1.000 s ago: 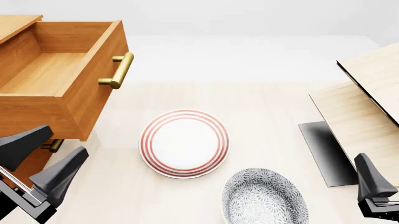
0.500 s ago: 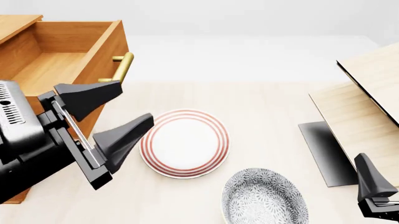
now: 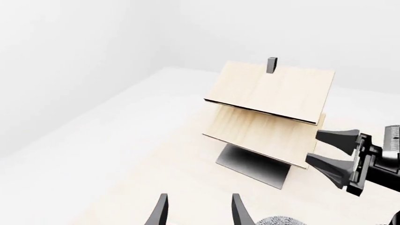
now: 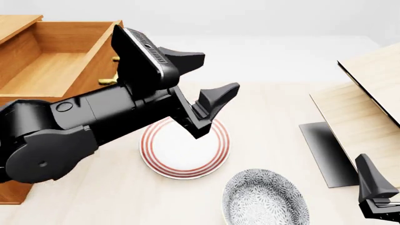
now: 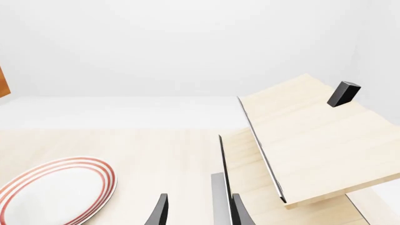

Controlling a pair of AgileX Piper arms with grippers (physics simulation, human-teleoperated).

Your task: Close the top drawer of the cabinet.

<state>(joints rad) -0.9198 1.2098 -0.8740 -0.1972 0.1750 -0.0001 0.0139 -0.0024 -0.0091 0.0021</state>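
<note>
Right gripper (image 4: 374, 185) low at near right edge, fingers apart, holding nothing. Patterned bowl (image 4: 265, 198) near, red-ringed plate (image 4: 185, 144) beyond it. Left gripper (image 4: 203, 82) raised over the plate, jaws spread, empty. Top drawer (image 4: 59, 70) pulled out of cabinet (image 4: 16, 23) at far left, handle mostly hidden

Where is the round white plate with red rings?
In the front view, the round white plate with red rings lies mid-table, partly under the left gripper, with the grey patterned bowl just beside it on the right.
</note>
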